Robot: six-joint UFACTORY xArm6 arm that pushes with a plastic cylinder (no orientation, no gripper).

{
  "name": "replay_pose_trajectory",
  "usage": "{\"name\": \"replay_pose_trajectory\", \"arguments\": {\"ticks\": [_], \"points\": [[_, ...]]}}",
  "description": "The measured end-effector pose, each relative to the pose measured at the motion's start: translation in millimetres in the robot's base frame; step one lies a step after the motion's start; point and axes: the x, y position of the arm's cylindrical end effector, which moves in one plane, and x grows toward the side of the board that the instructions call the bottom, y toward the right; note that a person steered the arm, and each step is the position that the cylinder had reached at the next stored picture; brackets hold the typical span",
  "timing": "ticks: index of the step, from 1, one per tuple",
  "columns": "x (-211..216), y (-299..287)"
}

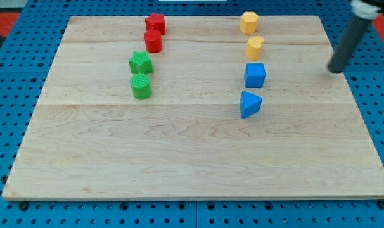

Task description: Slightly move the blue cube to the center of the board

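The blue cube (255, 75) sits on the wooden board (192, 158), right of the middle and in the upper half. A blue triangular block (249, 104) lies just below it. My tip (334, 70) is at the board's right edge, well to the right of the blue cube and about level with it, touching no block. The dark rod slants up to the view's top right corner.
A yellow heart-shaped block (255, 47) and a yellow hexagonal block (248, 22) stand above the blue cube. On the left are a red star block (155, 23), a red cylinder (153, 41), a green star block (140, 63) and a green cylinder (141, 86).
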Motion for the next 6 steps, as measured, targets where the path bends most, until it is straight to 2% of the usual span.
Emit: {"name": "replay_pose_trajectory", "arguments": {"ticks": [1,2,3,6], "points": [[-4.4,-69.6],[25.2,-117.4],[25.2,-140.3],[2.1,-143.7]]}}
